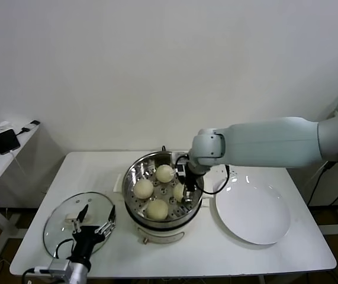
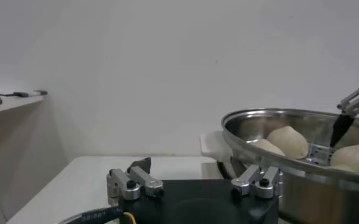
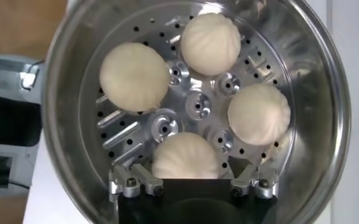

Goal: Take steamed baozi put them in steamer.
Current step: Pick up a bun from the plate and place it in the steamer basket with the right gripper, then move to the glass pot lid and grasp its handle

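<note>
Sitting in one steamer [image 3: 325, 79], four baozi [image 3: 135, 77]; right end effector [image 3: 191, 182] open above.

The white table [image 1: 228, 254] carries the steamer [image 1: 163, 228], glass lid [image 1: 62, 222] and white plate [image 1: 254, 213].

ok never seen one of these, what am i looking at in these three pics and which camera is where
This is a two-armed robot at a white table. The wide picture comes from a camera on its head, looking down. The other two come from cameras on its wrists.

In the head view, the right gripper reaches into the steamer, a shiny steel pot with a perforated tray. Four baozi, cream-white buns, sit on that tray. The right wrist view looks straight down on them; the right gripper's open fingers sit either side of the nearest bun.

The left gripper waits, open, well above the table's near edge, over the glass lid. Its wrist view shows the pot's side. An empty white plate lies beside the steamer on the robot's right.
</note>
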